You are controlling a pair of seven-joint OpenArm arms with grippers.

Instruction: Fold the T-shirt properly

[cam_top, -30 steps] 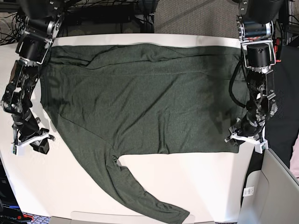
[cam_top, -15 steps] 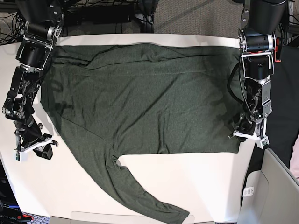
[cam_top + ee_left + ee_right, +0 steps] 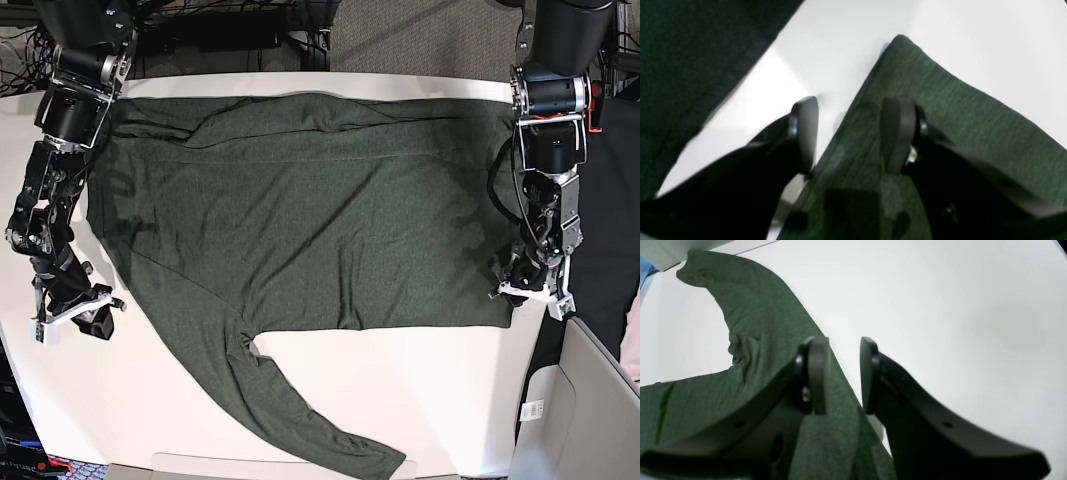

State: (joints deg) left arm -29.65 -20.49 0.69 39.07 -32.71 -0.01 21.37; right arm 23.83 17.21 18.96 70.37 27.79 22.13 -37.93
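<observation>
Standing with its two pads apart, the left claw (image 3: 848, 133) is open over one corner of the shirt (image 3: 300, 210). One pad is above the green cloth, the other is above the white tabletop (image 3: 400, 380) just beside the cloth edge. The cloth passes under the gap, and the wrist view does not show it pinched between the pads. In the base view this claw (image 3: 533, 292) is at the lower corner of the shirt body, on the right side of the picture.

The right claw (image 3: 844, 375) has a narrow gap between its pads and nothing is in this gap. One pad is over the shirt edge, the other over bare tabletop. In the base view it (image 3: 73, 315) is low at the left side of the shirt.

The shirt lies spread flat across the tabletop between the two arms. One long sleeve (image 3: 290, 410) goes down from the body toward the near tabletop edge.
</observation>
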